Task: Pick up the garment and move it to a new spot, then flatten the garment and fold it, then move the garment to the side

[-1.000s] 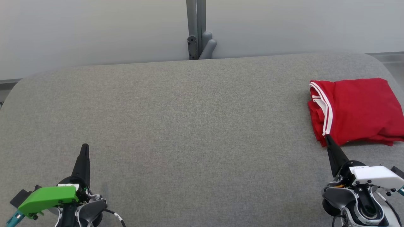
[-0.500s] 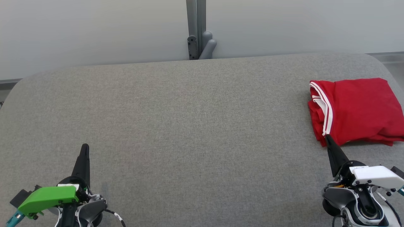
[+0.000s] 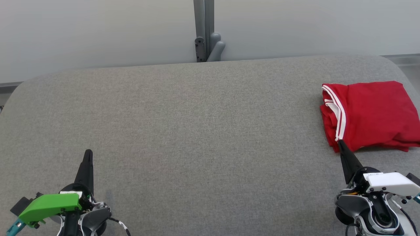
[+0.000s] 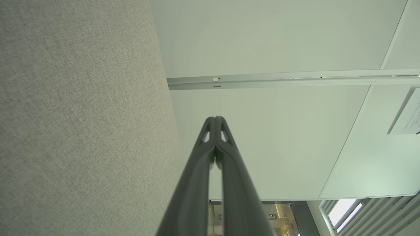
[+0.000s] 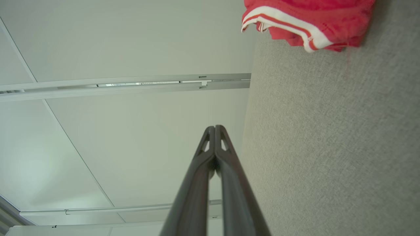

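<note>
Where viewed along the left gripper (image 4: 215, 118), shut tip to tip, clamped on nothing; likewise at the right gripper (image 5: 215, 127), closed flat and empty. Two grippers counted, each reading from the head camera as a single dark spike pointing up the frame. Just behind the left spike, one green cover (image 3: 49, 206); behind the right, one white cover (image 3: 390, 182) bearing a small label (image 3: 374, 174), print too fine to read. Further out, one garment (image 3: 370, 114): red, trimmed with white stripes along its left edge, folded and lying at the right end of the grey padded surface (image 3: 197, 131), far right side cut off by the frame, lower layers hidden under the top fold. From the head camera, near-left corner overlapped by the right spike's tip, yet parted from it by bare grey fabric in the right wrist view. Beyond the surface, one grey post (image 3: 203, 29) against pale wall panels (image 3: 98, 32). At the edge of the left wrist view, one white sheet (image 4: 408, 114) with lines of print, cut off and too small to read.
</note>
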Robot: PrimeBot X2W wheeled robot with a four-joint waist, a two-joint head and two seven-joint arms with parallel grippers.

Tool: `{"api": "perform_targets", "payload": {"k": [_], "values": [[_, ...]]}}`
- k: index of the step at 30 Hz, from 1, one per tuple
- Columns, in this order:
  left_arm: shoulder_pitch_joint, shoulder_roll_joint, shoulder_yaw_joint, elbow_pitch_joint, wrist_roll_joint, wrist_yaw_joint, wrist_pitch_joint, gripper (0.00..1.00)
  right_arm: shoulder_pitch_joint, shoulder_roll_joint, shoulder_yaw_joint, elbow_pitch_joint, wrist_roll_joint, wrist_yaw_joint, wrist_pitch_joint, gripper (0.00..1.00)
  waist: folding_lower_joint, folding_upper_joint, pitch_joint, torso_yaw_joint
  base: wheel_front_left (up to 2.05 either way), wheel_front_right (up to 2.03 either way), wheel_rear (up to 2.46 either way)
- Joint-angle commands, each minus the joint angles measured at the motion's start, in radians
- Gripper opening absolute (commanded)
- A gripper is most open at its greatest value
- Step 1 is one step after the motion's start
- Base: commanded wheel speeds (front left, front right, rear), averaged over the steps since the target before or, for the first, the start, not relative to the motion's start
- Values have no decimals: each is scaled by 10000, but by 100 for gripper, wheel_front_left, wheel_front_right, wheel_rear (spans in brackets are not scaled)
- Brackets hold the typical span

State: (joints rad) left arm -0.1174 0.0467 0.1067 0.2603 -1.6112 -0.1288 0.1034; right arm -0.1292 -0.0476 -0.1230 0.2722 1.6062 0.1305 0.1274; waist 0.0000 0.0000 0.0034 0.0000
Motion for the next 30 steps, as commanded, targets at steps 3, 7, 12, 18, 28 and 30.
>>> {"api": "perform_targets", "payload": {"k": [3,7,12,18,28,30], "values": [[-117,66,37,-38,-22,-40,8,0,-96,-49,-29,-42,52,4,23,0,0,0,0,0,0,0,0],[-117,66,37,-39,-24,-40,8,0,-96,-49,-29,-41,52,4,23,0,0,0,0,0,0,0,0],[-117,66,37,-39,-22,-40,8,0,-96,-49,-28,-41,53,4,23,0,0,0,0,0,0,0,0],[-117,66,37,-39,-22,-41,8,0,-96,-49,-28,-41,53,4,22,0,0,0,0,0,0,0,0],[-117,66,37,-39,-22,-41,8,0,-96,-49,-28,-41,53,4,22,0,0,0,0,0,0,0,0],[-117,66,37,-39,-22,-41,8,0,-96,-49,-28,-41,53,4,22,0,0,0,0,0,0,0,0]]}}
